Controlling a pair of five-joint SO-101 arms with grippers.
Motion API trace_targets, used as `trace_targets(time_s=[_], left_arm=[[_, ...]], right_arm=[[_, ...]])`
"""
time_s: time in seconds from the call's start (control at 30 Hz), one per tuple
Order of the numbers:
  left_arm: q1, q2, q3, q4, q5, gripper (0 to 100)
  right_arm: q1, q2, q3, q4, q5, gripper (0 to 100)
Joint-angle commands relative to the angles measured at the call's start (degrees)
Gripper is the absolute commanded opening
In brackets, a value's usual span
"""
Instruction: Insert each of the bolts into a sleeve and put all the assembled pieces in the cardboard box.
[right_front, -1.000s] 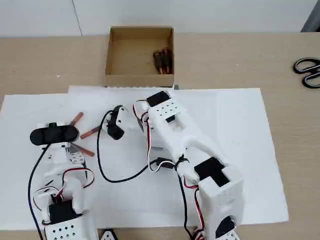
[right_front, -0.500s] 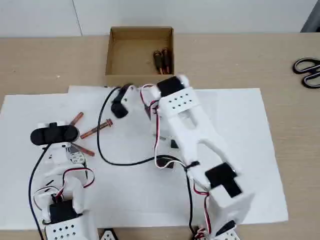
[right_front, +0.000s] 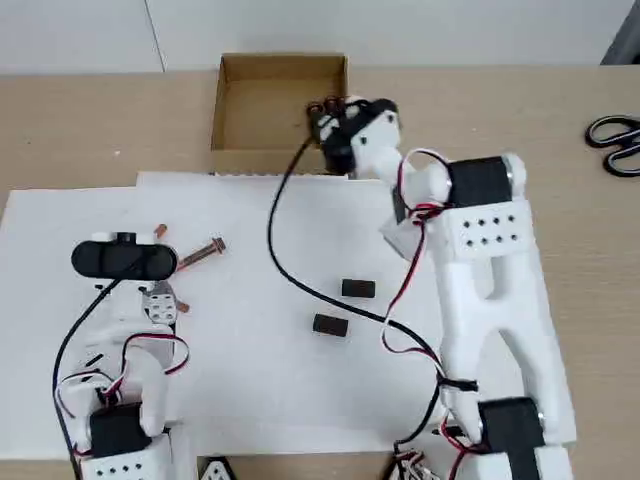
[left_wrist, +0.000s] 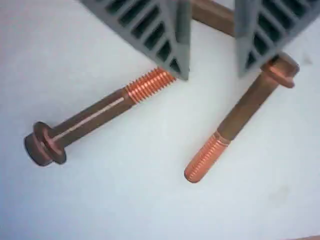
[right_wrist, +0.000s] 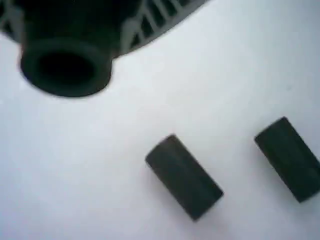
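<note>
My left arm sits folded at seven o'clock. Its gripper (left_wrist: 213, 70) is spread wide and holds nothing, hanging just above the copper bolts (right_front: 200, 255) on the white paper (right_front: 480, 210). Near centre lie two loose sleeves (right_front: 358, 289). My right arm reaches from five o'clock up to twelve, with the right gripper (right_front: 332, 115) over the white paper, short of the cardboard box (right_front: 228, 100). Its wrist feed shows a black sleeve (right_wrist: 65, 67) pinched end-on. The wooden table (right_front: 100, 120) has scissors (right_front: 615, 130) at two o'clock.
</note>
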Motion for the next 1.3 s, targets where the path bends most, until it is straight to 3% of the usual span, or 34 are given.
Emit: trace_targets(time_s=[0.0, 0.37, 0.5, 0.73, 0.9, 1.27], left_arm=[[0.44, 6.07, -9.1, 3.69, -2.46, 7], [0.44, 47.3, -39.87, 8.09, -4.66, 7], [0.44, 62.77, -50.33, 8.7, -8.79, 7], [4.22, 85.45, -67.56, 19.78, -15.56, 7], [7.3, 97.23, -76.09, 25.76, -20.57, 4], [8.0, 113.67, -86.64, 27.69, -25.41, 4]], right_arm=[[4.53, -6.73, 5.45, 0.04, -1.58, 0.3], [6.55, -15.69, 23.91, -0.4, -3.87, 0.3], [6.64, -16.84, 27.25, -0.4, -6.15, 0.4], [6.64, -19.82, 32.53, -2.24, -7.82, 0.4], [6.64, -21.23, 35.96, -3.56, -8.62, 0.4], [11.47, -21.58, 36.22, -3.56, -8.26, 0.4]])
